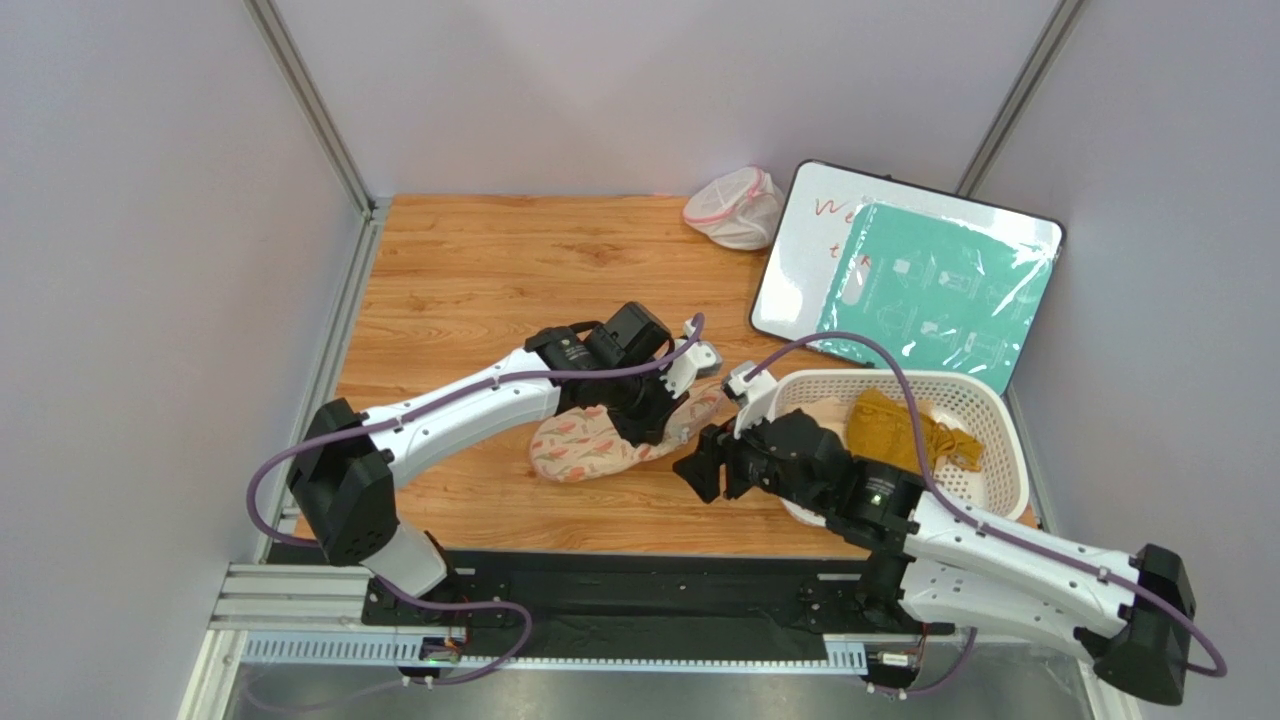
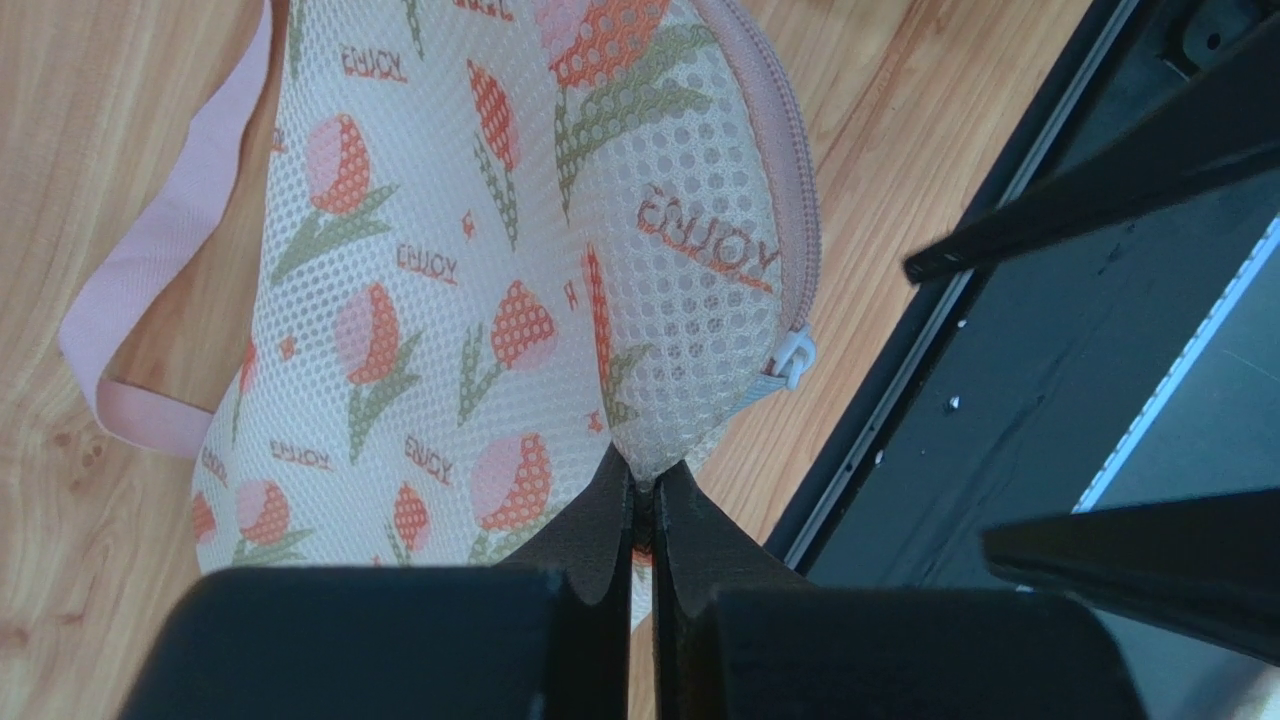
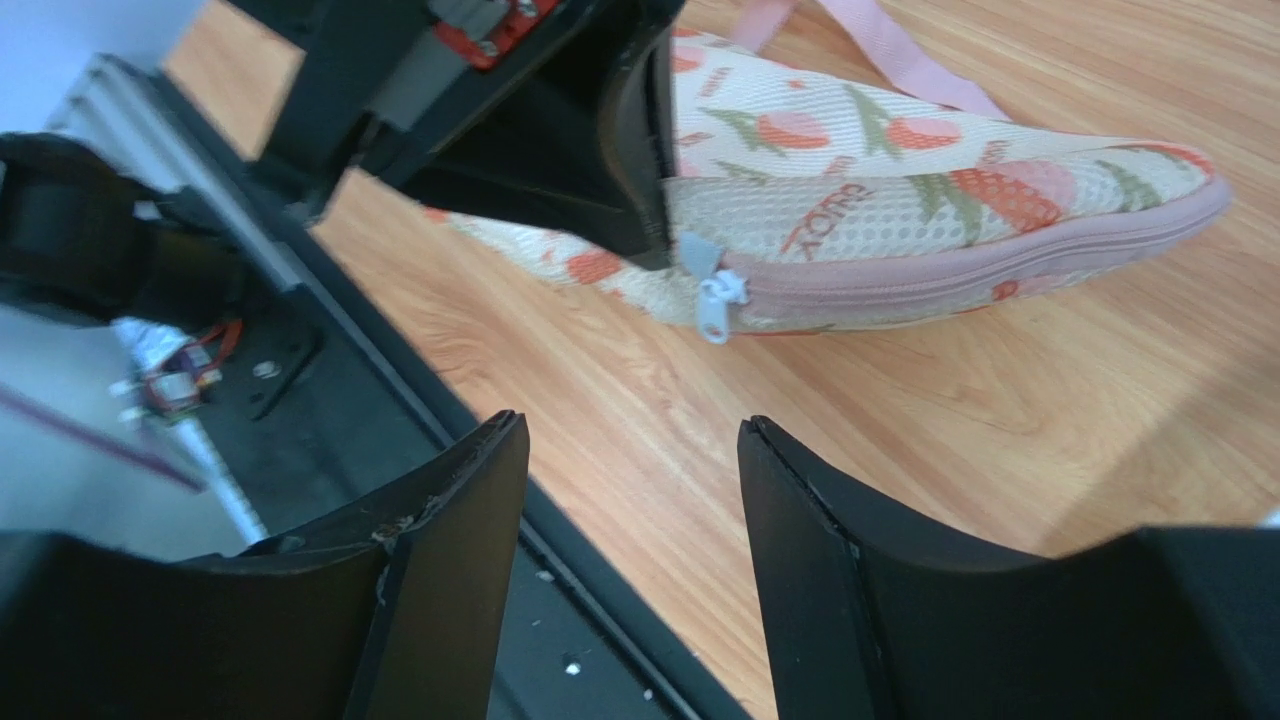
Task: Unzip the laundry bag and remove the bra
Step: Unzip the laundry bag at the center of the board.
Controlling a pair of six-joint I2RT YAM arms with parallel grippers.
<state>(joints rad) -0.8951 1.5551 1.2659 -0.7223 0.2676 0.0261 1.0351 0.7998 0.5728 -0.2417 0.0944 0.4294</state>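
One end of your laundry bag (image 2: 451, 255) is pinched in the left gripper (image 2: 649, 480) beside the zipper pull (image 3: 715, 300); your right gripper (image 3: 631, 438) hangs spread, apparently clear.

Bright, even overhead light; soft shadows; wrist-view foregrounds slightly blurred.

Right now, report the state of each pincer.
Left pincer: closed on the laundry bag at its end, beside the zipper pull.
Right pincer: open, holding nothing.
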